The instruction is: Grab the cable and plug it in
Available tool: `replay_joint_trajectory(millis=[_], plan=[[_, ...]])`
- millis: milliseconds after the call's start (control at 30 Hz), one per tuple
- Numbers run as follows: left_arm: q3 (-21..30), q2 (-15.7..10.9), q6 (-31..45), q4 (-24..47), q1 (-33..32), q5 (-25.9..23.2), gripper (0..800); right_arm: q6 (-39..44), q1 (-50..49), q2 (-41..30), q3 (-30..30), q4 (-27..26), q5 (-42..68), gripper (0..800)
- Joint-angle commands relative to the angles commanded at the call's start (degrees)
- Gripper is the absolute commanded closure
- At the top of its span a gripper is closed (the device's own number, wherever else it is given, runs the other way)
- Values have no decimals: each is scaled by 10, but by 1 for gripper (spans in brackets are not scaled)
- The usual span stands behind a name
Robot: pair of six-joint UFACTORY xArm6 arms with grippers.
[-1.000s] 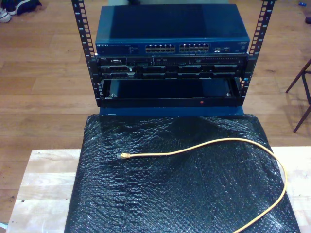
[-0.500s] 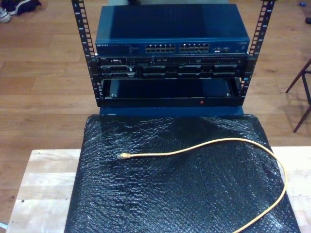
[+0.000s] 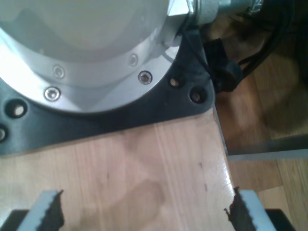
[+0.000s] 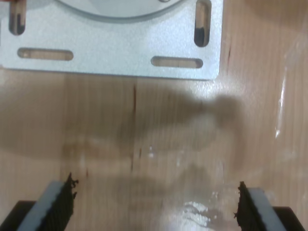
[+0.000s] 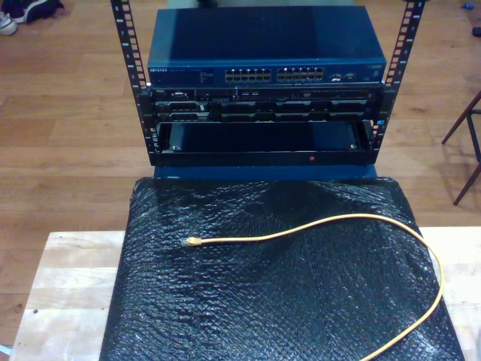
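Observation:
The yellow cable [image 5: 353,219] lies loose on a black bubble-wrap mat [image 5: 248,301], curving from its clear plug [image 5: 189,242] toward the exterior view's right and down to the bottom edge. Behind the mat stands a rack with a blue network switch [image 5: 267,45] whose ports [image 5: 274,74] face the mat. My first gripper [image 3: 144,211] is open over bare wooden tabletop, beside a black and silver arm base [image 3: 96,72]. My second gripper [image 4: 155,202] is also open above wood, below a silver mounting plate [image 4: 115,38]. Nothing sits between either pair of fingers.
Black rack rails [image 5: 129,60] flank the switch, with dark modules and an open bay [image 5: 263,139] beneath it. Light wooden tabletop [image 5: 71,286] shows on both sides of the mat. A chair leg [image 5: 470,143] stands at the exterior view's right on the wood floor.

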Motion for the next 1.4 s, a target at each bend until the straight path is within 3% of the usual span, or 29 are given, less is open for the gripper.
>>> replay_joint_trajectory(millis=[433, 600, 867, 1133, 1400], plan=[[-35, -4, 2, 4, -1, 55, 0, 13, 1, -3, -89, 1, 132, 2], [-65, -6, 2, 4, -2, 106, 0, 50, 2, -2, -138, 3, 176, 2], [-124, -9, -1, -9, -8, 152, 0, 141, 14, 4, -210, 9, 219, 2], [-176, -8, -11, -47, -46, 222, 0, 267, 84, 48, -303, 62, 268, 3], [-226, -2, -88, -101, -106, 259, 0, 382, 151, 107, -398, 121, 331, 4]])
